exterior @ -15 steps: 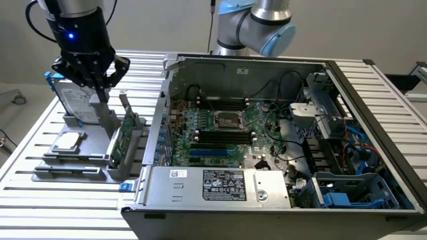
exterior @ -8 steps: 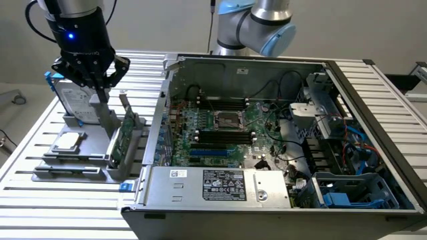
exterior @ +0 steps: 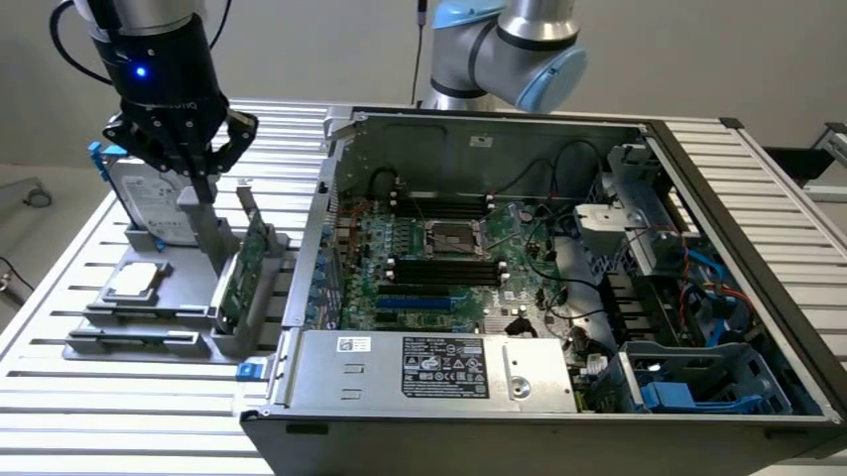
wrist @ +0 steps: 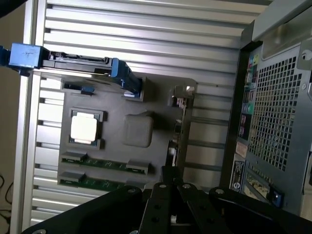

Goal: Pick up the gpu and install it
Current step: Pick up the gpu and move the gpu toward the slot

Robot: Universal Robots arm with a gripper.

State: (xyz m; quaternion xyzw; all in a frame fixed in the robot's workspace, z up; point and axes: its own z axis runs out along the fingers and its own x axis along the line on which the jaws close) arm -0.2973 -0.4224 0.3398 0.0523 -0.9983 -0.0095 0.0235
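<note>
The gpu (exterior: 242, 268) stands on edge in a grey holder (exterior: 146, 342) on the slatted table, at the exterior view's left beside the open computer case (exterior: 490, 117). It shows a green board and a thin silver bracket. My gripper (exterior: 198, 183) hangs above the holder, between the hard drive (exterior: 139, 188) and the gpu, its black fingers shut with nothing visible between them. In the wrist view the gpu (wrist: 178, 129) appears edge-on, and the joined tips of the gripper (wrist: 168, 170) sit just over its near end. I cannot tell whether they touch it.
The holder (wrist: 117, 107) also carries a hard drive (wrist: 78, 62) with blue rails, a processor chip (wrist: 85, 127) and two memory sticks (wrist: 105, 165). The case's rear panel (wrist: 278, 122) stands close beside it. The motherboard (exterior: 437, 248) lies inside the case. An arm joint (exterior: 510, 50) rises behind.
</note>
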